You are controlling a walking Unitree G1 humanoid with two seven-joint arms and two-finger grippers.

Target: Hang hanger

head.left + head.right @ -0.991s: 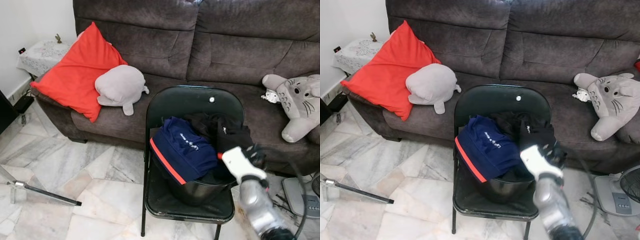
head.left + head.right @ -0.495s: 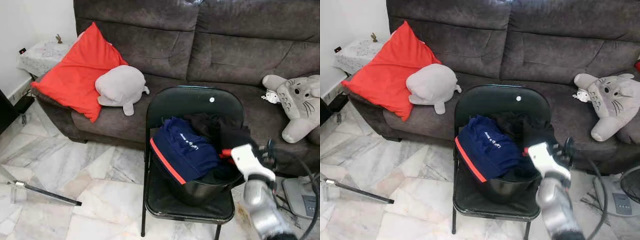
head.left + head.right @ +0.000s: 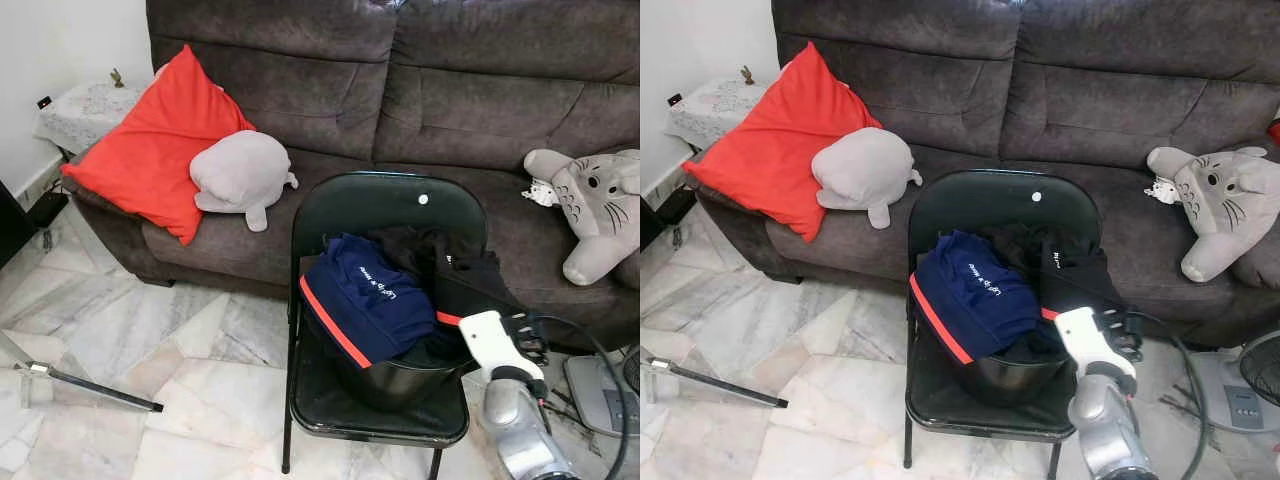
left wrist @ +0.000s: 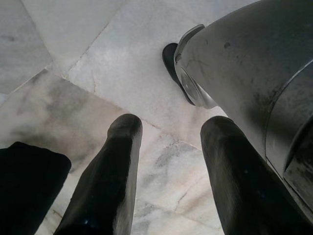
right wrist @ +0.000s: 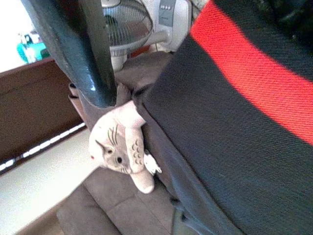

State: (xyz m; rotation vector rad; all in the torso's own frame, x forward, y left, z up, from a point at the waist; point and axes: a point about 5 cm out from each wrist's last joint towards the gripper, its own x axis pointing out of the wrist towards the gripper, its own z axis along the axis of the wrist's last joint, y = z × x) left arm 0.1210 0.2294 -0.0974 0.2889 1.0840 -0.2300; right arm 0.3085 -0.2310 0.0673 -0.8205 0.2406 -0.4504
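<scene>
Right arm entry: right gripper [image 3: 522,332] sits at about 4 o'clock of the black basin [image 3: 400,385], just beside its rim. A black garment [image 3: 450,265] with a red stripe runs taut from the basin toward it. In the right wrist view that dark striped cloth lies right against the camera. I cannot tell whether this gripper is clamped on the cloth or free.

Left arm entry: left gripper [image 4: 168,161] hangs idle over the marble floor [image 3: 150,340]. Its two black fingers [image 4: 112,181] stand apart with nothing between them, beside a silver part of the robot's body [image 4: 244,73].

Scene: the basin stands on the seat of a black folding chair [image 3: 385,205]. A navy garment [image 3: 370,300] with a red edge spills over the basin's rim at 9 o'clock. The black garment is heaped from 12 to 3 o'clock.

Hanger: I cannot tell where it lies; it may be hidden among the clothes.

Surroundings: a dark sofa [image 3: 450,110] is behind the chair at 12 o'clock. A red cushion [image 3: 150,150] and a grey plush [image 3: 240,175] touching it are at 10 o'clock. A grey cat-like plush [image 3: 600,205] is on the seat at 2 o'clock. A leg of a metal stand rests on the floor at 8 o'clock. A fan base [image 3: 600,390] stands at 4 o'clock, just beyond the arm
</scene>
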